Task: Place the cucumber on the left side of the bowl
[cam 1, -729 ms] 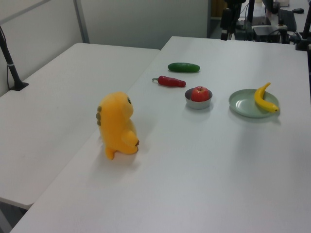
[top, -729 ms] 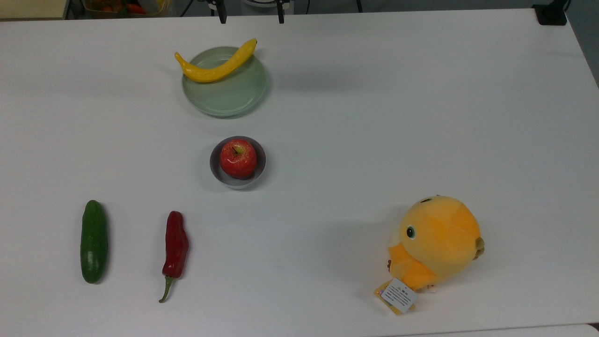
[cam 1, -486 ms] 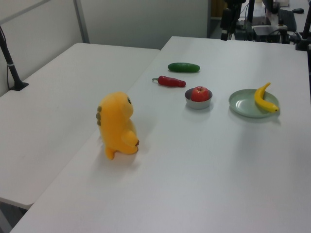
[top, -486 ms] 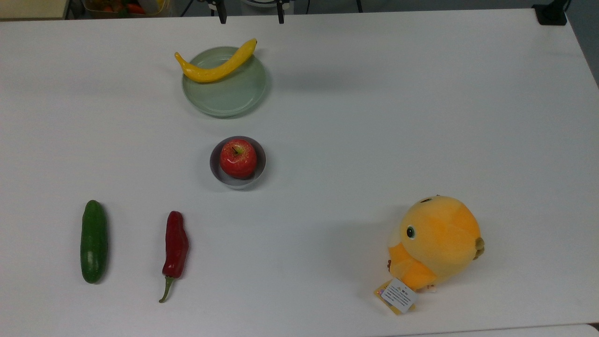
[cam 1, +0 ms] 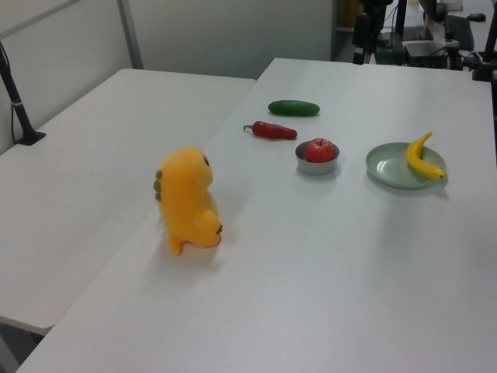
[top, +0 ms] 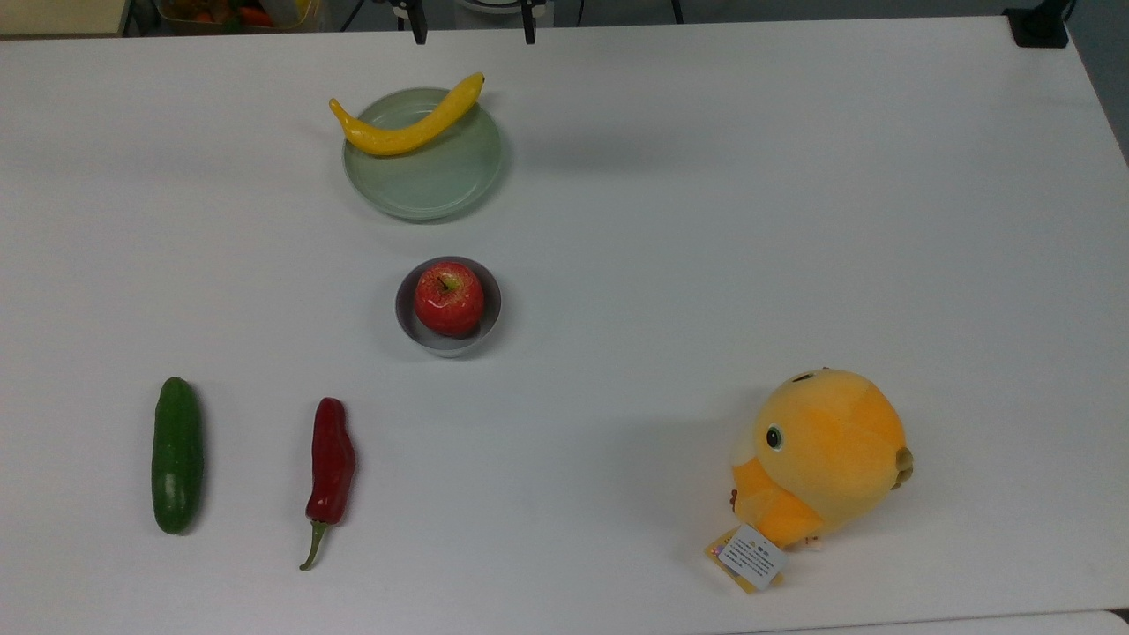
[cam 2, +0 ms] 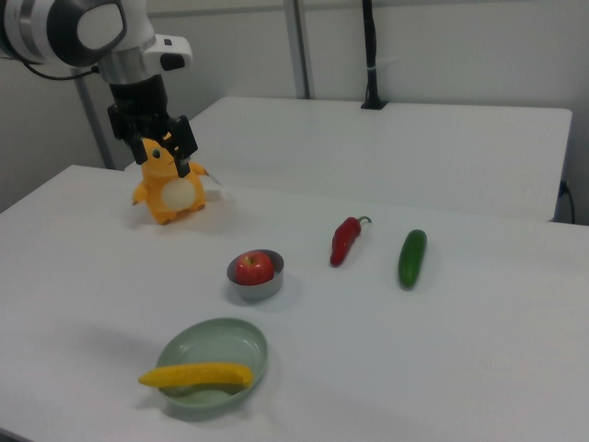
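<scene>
White tabletop (top: 670, 265) carries the cucumber (top: 177, 455), lying beyond the red chili (top: 332, 467) from the bowl (top: 448, 308). Raised, the tool (cam 2: 166, 152) hangs with jaws apart before the plush toy (cam 2: 168, 186). Reaching across risks grabbing the chili instead. The plush's tag (top: 751, 556) is unreadable.

The cucumber (top: 177, 455) is dark green. Near the grey bowl (top: 448, 338), the chili pepper (top: 332, 467) and the apple (top: 449, 299) are red. The banana (top: 407, 121) is yellow.
</scene>
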